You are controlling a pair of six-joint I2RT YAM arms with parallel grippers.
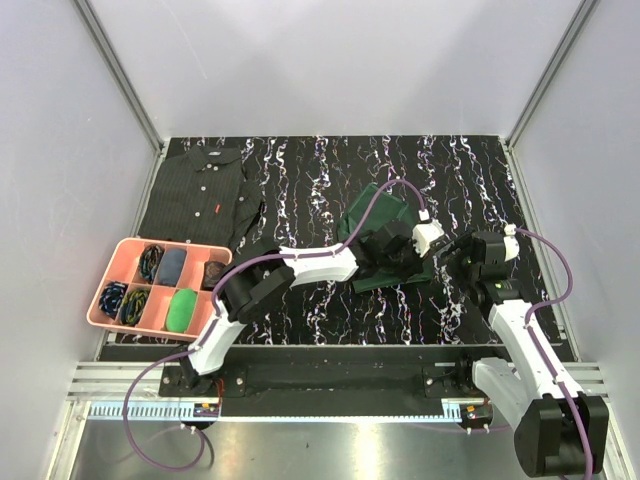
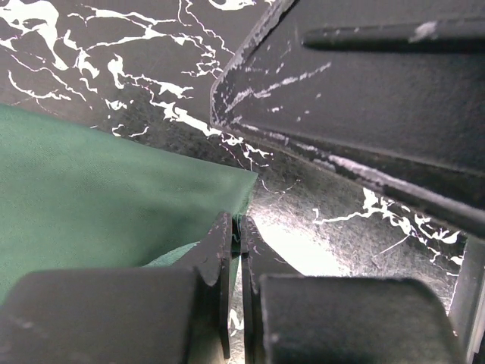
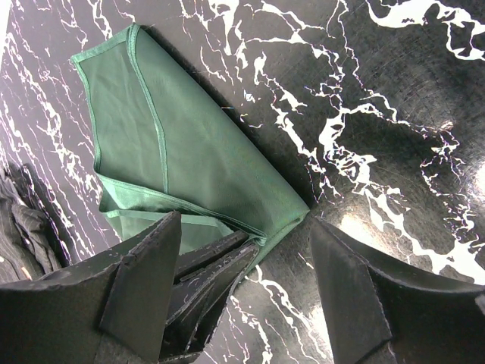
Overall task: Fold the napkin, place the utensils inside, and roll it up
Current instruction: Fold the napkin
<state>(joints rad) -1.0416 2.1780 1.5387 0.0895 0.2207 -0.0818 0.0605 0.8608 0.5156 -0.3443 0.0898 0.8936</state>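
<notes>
- Black marble-patterned table (image 1: 300, 180) with white veins, seen from above, pale walls on three sides
- Dark green napkin (image 1: 372, 210) folded into layers, lying just right of the table's middle, its near part hidden under the left gripper
- Left arm reaching from the near left corner across to the middle, with the left gripper (image 1: 402, 252) down at the napkin's near edge
- From the left wrist: left gripper (image 2: 236, 250) clamped tight on a pointed corner of the napkin (image 2: 114, 189), a sliver of green cloth pinched between the two black fingers, close to the table surface; lifted or resting, impossible to tell
- In the upper right of that same view, a broad black finger (image 2: 364, 98) belonging to the right gripper
- Right gripper (image 1: 452, 262) just beside the left one, on its right, low over the table
- From the right wrist: right gripper (image 3: 244, 227) spread wide and holding nothing, one finger on either side of the pinched corner, the left gripper's closed fingers (image 3: 216, 277) in the gap between
- Napkin (image 3: 189, 144) there a rough triangle, hemmed edges stacked along one side, widening away from the pinched corner
- Dark pinstriped button shirt (image 1: 200, 195) laid out at the far left, well apart from the napkin
- Salmon-pink compartment tray (image 1: 175, 243) at the near left, holding coiled cords, a grey-blue piece, a bright green piece and a small dark item
</notes>
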